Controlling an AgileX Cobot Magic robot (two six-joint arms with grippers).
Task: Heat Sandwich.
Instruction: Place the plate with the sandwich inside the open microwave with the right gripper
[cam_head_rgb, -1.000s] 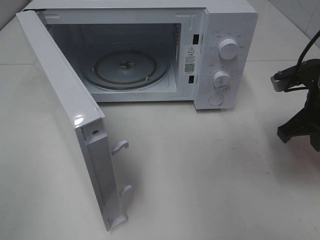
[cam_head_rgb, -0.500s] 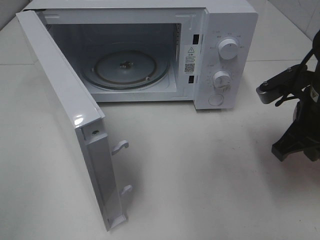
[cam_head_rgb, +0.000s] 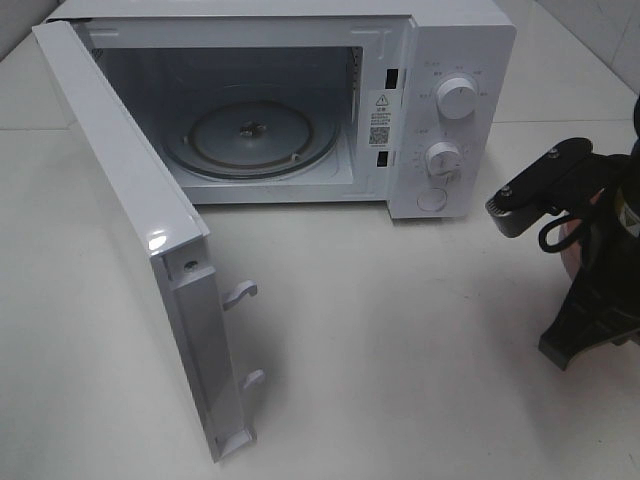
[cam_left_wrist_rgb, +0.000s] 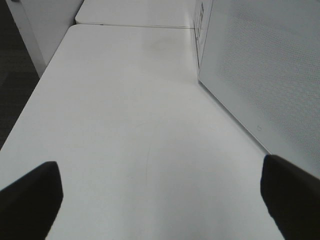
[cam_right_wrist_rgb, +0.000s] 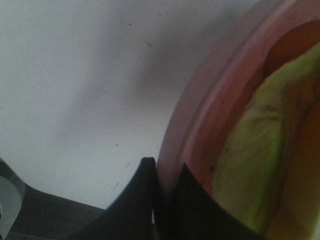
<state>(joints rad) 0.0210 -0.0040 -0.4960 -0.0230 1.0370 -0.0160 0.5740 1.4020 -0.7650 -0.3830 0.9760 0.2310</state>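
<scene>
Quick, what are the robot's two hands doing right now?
Left gripper: open, holding nothing.
Right gripper: shut on the pink plate, at its rim.

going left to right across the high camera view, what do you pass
open microwave door → glass turntable inside the oven → warning sticker → the two dials → right arm, gripping the pink plate by its rim

Black right arm (cam_head_rgb: 598, 305) with grey screw-studded bracket (cam_head_rgb: 530, 190), looped black cable (cam_head_rgb: 553, 238), black fingers (cam_right_wrist_rgb: 136, 202)
</scene>
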